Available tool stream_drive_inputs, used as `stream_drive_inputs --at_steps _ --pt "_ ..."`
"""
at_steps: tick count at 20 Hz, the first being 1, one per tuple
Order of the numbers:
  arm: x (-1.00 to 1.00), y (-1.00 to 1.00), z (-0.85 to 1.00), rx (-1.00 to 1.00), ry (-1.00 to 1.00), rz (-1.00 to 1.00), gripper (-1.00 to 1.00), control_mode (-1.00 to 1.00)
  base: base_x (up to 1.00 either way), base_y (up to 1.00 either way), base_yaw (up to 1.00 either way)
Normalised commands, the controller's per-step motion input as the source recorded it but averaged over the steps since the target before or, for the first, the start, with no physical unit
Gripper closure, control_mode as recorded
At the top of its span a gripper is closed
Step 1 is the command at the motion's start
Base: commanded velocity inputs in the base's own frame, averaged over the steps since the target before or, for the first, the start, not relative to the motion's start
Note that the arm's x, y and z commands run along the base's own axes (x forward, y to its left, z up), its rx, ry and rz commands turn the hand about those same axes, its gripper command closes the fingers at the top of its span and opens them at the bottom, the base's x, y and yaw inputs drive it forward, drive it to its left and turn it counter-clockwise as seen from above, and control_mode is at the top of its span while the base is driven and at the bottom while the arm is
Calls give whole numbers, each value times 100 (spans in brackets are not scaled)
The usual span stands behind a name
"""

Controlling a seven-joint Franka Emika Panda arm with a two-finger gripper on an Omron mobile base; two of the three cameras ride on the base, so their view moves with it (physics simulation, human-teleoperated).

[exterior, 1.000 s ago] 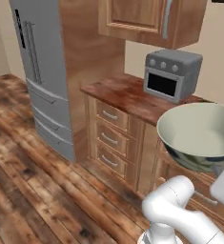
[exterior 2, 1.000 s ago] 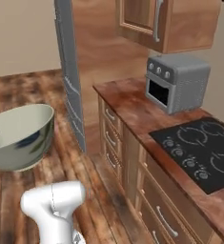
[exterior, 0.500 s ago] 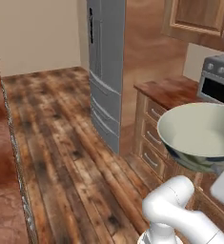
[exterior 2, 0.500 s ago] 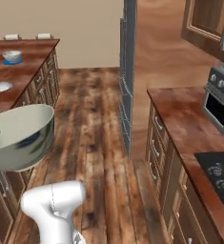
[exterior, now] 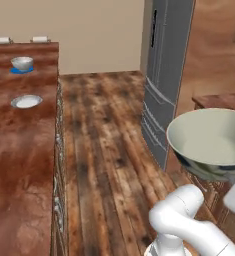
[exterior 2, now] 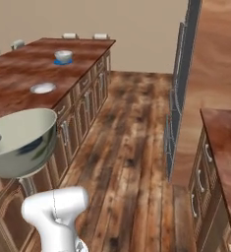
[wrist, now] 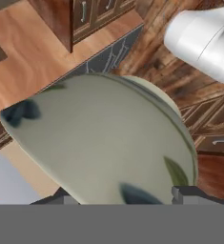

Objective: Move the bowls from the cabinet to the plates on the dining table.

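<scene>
Base turned toward dining table point(exterior: 19, 150).

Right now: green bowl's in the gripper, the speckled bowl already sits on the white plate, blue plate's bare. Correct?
Plates are swapped. The left base view shows the speckled bowl on the blue plate; the white plate is the bare one. The green bowl is in the gripper.

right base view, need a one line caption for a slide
Grey-green bowl carried toward the dining table, where a pale bowl sits on the blue plate beside an empty white plate.
</scene>
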Motion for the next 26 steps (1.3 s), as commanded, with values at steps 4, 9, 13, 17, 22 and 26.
stream_drive_inputs --at_steps 4,9,13,17,22,26 --pt "0 0 0 0 0 0 100 100 76 -14 40" --pt "0 0 0 0 0 0 100 100 70 -42 37" --pt "0 0 0 0 0 0 100 100 63 -58 40" --pt "0 0 0 0 0 0 100 100 46 -66 46" --pt "0 0 0 0 0 0 100 100 35 -66 52" --pt "0 0 0 0 0 0 100 100 28 -59 55"
